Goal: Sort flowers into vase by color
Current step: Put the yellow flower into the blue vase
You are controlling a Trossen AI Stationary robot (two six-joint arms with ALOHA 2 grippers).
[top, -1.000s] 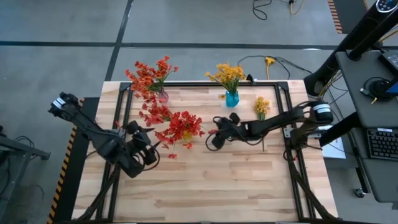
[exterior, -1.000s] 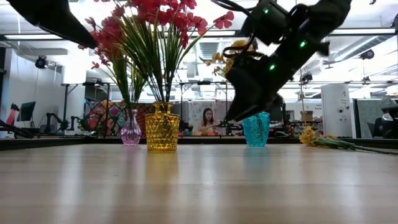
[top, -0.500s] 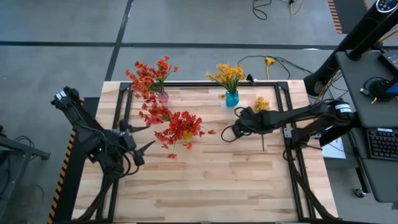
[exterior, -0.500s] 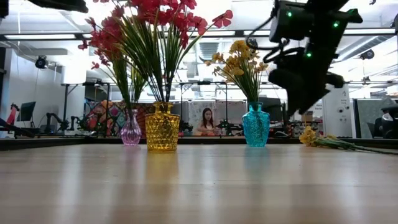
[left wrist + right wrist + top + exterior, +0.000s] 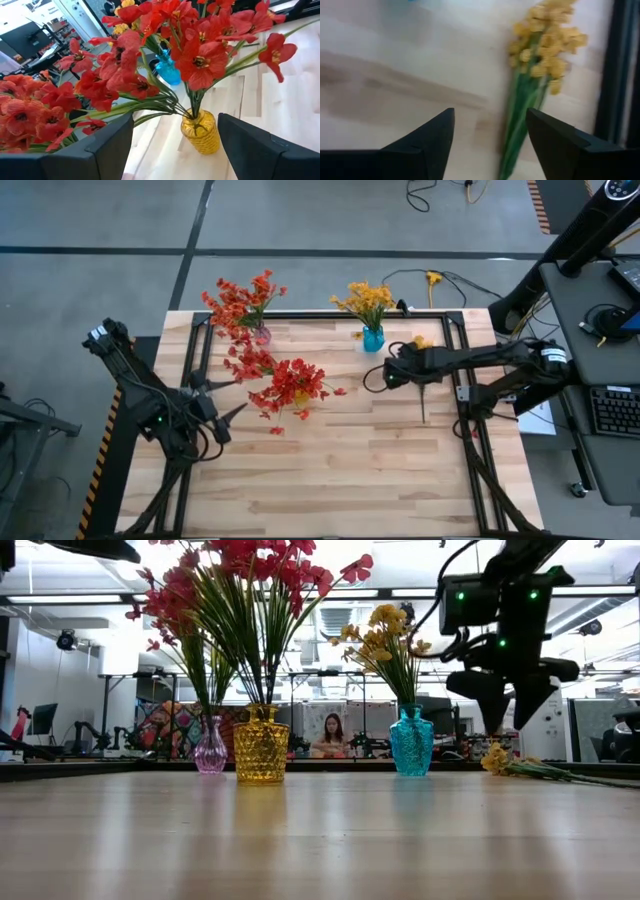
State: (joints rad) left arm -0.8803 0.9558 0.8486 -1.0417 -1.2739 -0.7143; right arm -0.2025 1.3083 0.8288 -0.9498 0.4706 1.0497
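Note:
Three vases stand on the table. A pink vase (image 5: 261, 335) and a yellow vase (image 5: 300, 398) hold red flowers (image 5: 290, 383). A blue vase (image 5: 373, 338) holds yellow flowers (image 5: 366, 300). One yellow sprig (image 5: 421, 350) lies flat on the table near the right edge, also seen in the right wrist view (image 5: 545, 55). My right gripper (image 5: 395, 370) hangs open above the table just left of that sprig, fingers slanting down (image 5: 510, 705). My left gripper (image 5: 228, 396) stands open left of the yellow vase (image 5: 201, 132), touching nothing.
A black frame rail (image 5: 455, 370) runs along the table's right side beside the lying sprig. Red blooms hang around the yellow vase. A yellow cable plug lies on the floor beyond the far edge. The near half of the table (image 5: 340, 480) is bare wood.
My right gripper has travelled from beside the yellow vase toward the table's right edge, past the blue vase, and tipped its fingers downward near the lying yellow sprig. My left gripper has drawn back a little toward the left edge and rolled.

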